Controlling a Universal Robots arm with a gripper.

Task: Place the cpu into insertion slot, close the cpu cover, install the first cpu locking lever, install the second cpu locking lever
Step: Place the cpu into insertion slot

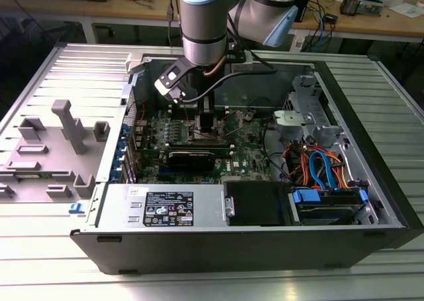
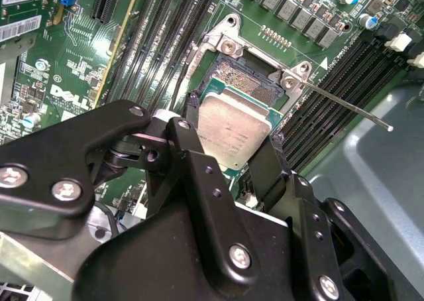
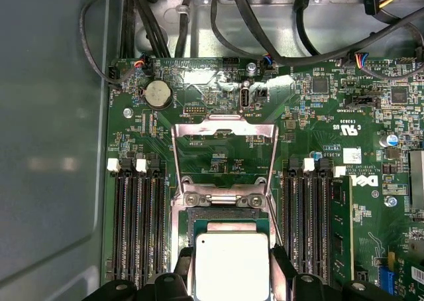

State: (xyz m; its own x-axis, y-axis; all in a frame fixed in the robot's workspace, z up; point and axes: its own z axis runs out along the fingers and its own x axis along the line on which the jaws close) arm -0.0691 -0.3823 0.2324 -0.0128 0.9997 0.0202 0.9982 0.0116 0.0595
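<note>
One cpu (image 3: 232, 264), one insertion slot (image 2: 242, 82), one cpu cover (image 3: 225, 121), two fingers (image 2: 196, 168).

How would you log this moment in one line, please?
gripper: shut on cpu | cpu: over insertion slot | cpu cover: open | locking lever: unlatched

cpu (image 2: 235, 132) prob. just above insertion slot (image 2: 244, 82)

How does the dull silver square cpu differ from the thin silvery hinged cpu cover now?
The cpu is a solid plate; the cpu cover is a windowed frame. The cpu sits in the black gripper over the insertion slot; the cpu cover is flipped open, untouched. Both are silvery and squarish.
</note>
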